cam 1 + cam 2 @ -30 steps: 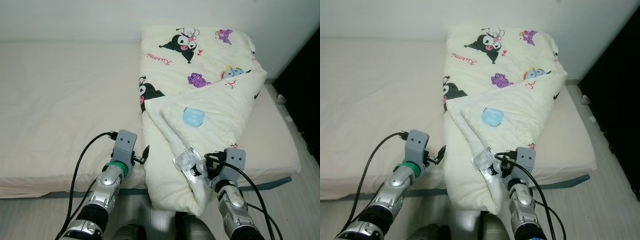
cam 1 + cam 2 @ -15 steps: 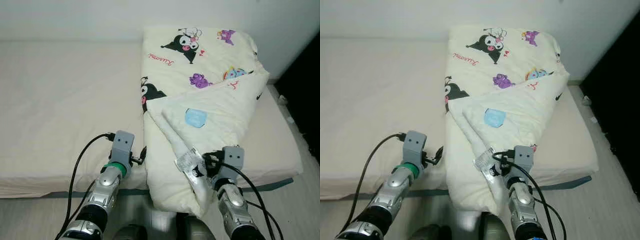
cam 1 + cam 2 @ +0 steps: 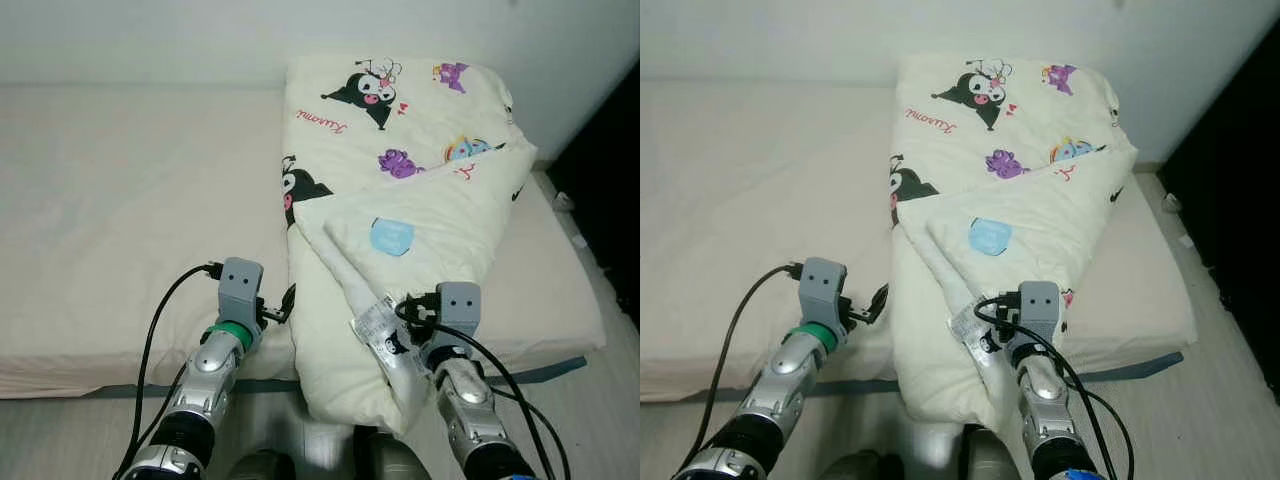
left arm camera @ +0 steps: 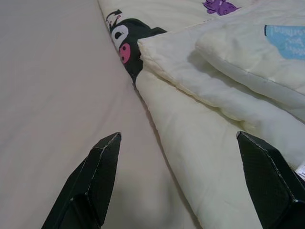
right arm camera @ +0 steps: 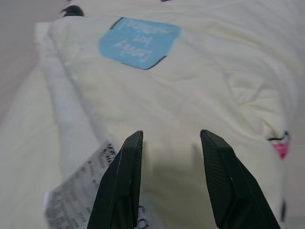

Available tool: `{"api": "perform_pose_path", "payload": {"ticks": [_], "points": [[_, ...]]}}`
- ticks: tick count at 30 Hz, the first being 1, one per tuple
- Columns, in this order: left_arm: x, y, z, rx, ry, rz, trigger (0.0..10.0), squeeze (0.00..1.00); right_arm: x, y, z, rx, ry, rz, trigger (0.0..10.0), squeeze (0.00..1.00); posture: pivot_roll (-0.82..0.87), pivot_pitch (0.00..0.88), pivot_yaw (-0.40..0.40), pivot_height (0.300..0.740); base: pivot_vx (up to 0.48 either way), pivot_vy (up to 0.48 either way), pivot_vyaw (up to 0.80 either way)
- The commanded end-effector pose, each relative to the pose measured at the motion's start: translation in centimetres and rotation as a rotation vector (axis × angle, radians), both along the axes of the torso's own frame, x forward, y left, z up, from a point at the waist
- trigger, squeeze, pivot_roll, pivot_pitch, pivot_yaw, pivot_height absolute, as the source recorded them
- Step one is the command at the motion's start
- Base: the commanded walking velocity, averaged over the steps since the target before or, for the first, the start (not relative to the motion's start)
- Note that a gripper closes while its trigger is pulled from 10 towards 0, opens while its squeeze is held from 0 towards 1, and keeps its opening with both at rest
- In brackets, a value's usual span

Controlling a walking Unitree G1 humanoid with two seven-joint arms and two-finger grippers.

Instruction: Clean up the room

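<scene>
- I read this as a home bedroom: a low mattress (image 3: 120, 220) in a plain beige sheet against a white wall (image 3: 150, 40).
- A folded cartoon-print quilt (image 3: 400, 200) lies on it.

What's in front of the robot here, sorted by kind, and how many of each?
Beds: 1
Quilts: 1
Grippers: 2, left and right, both jaws open
Total: 4
</scene>
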State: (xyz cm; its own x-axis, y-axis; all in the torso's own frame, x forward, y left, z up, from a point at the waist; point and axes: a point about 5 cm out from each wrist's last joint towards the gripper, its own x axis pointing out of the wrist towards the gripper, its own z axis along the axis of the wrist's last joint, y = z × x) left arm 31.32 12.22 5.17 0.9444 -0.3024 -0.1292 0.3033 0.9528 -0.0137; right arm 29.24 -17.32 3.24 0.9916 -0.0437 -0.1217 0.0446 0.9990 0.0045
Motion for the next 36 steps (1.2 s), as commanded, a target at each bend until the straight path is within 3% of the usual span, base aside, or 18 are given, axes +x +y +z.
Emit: {"api": "perform_pose_path", "payload": {"ticks": [1,25,36], "points": [[-0.6,0.2,-0.8,0.015,0.026,0.004,10.0,0.00,-0.4,-0.2,-0.5,-0.006,0.019,-0.016,10.0,0.00,-0.03,0.103,0.046,0.740,0.000,0.000,0.00],[-0.6,0.1,-0.7,0.027,0.022,0.007,10.0,0.00,-0.4,-0.4,-0.1,-0.001,-0.007,-0.052,10.0,0.00,-0.03,0.118,0.056,0.645,0.000,0.000,0.00],[-0.6,0.1,0.2,0.008,-0.021,-0.004,10.0,0.00,-0.4,-0.3,0.8,-0.054,-0.058,-0.053,10.0,0.00,-0.03,0.176,0.075,0.640,0.000,0.000,0.00]]}}
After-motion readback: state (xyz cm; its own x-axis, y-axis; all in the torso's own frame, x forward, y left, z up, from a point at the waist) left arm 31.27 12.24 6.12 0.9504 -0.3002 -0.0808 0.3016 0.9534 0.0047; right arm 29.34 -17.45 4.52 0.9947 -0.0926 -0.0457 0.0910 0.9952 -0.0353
